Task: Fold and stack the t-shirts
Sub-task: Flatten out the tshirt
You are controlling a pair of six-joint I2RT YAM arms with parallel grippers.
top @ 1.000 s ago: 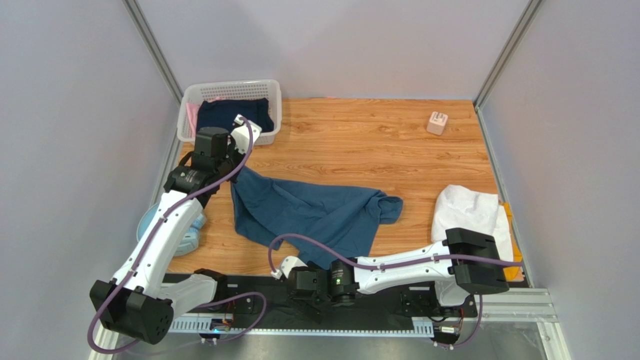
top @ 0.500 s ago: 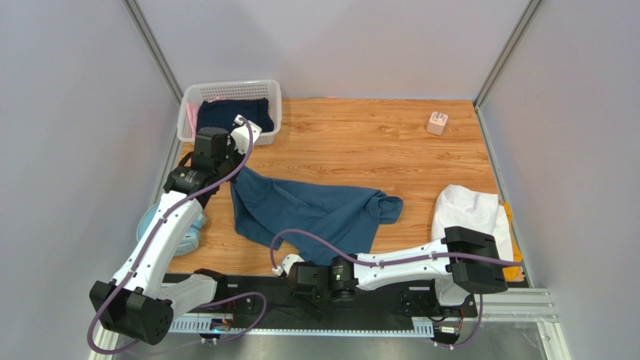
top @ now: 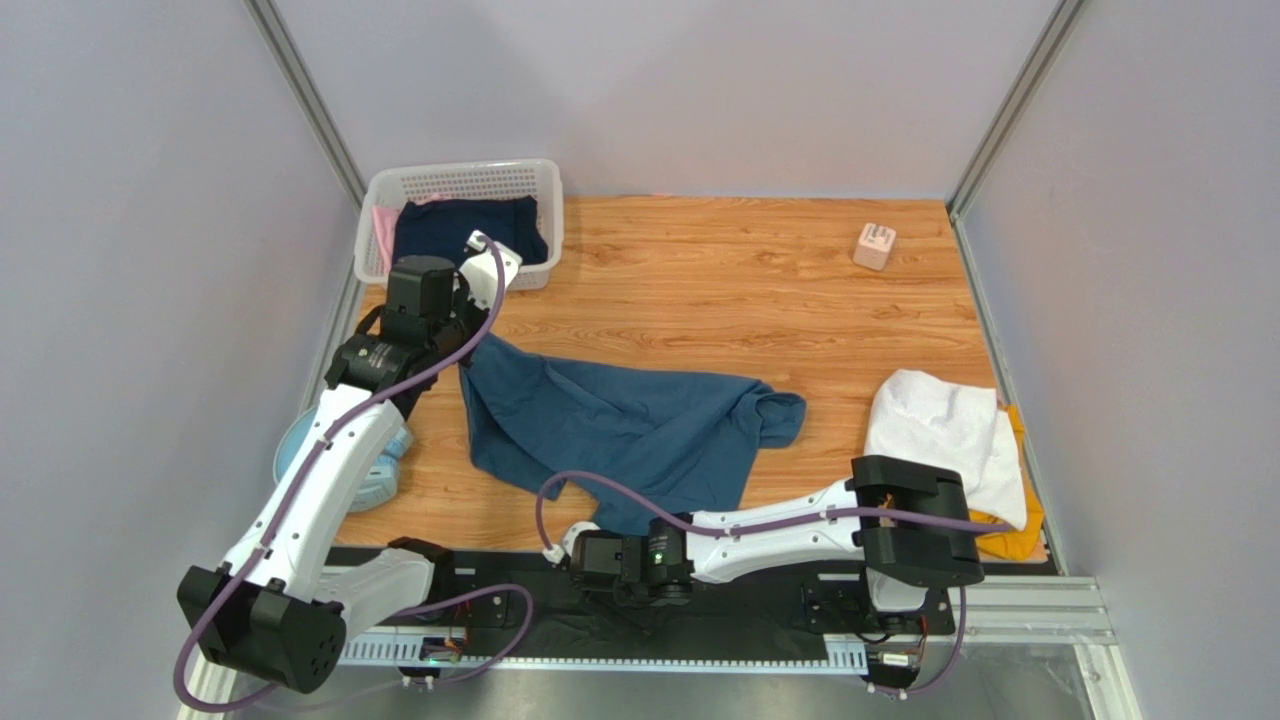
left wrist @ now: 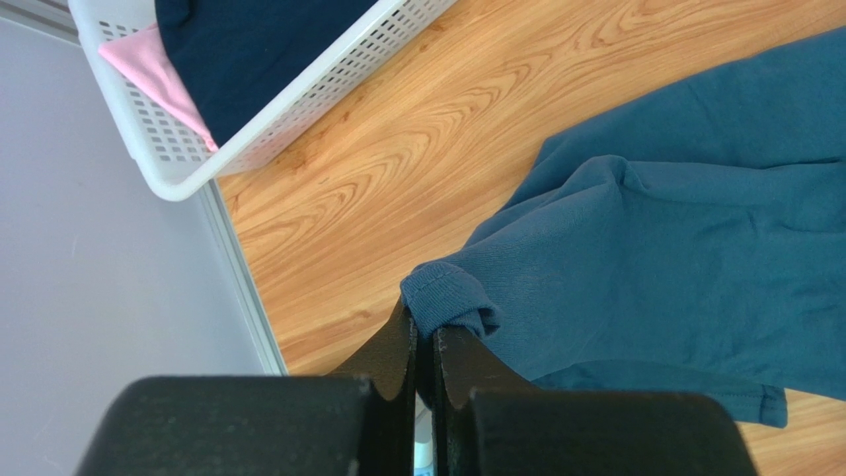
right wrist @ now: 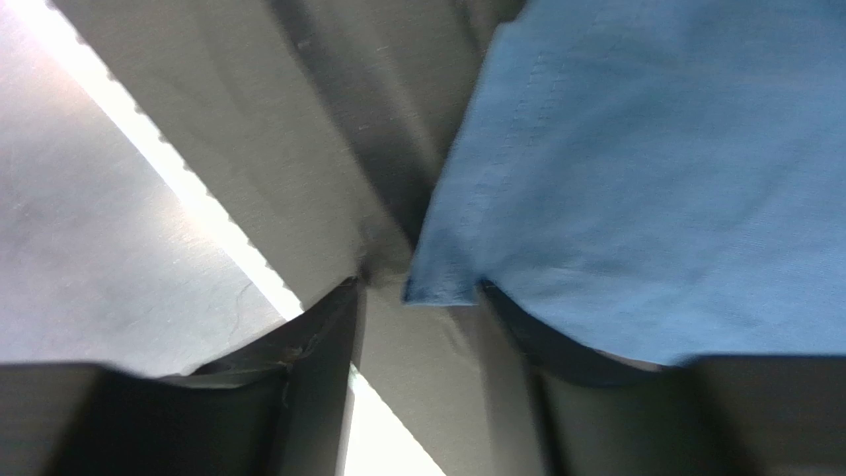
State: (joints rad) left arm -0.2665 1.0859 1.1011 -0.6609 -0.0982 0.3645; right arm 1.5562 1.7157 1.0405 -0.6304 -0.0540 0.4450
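The left gripper [left wrist: 425,332] was clamped shut on the far-left corner of the teal t-shirt [top: 631,428]. The shirt lay long-axis left to right across the worktop [top: 721,285], its near hem overhanging the edge. There the right gripper [right wrist: 422,297] stood with jaws apart, straddling the hem corner, not yet pinching.

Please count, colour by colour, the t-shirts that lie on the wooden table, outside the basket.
Teal-blue t-shirt: 1
White t-shirt: 1
Mustard-yellow t-shirt: 1
Total: 3
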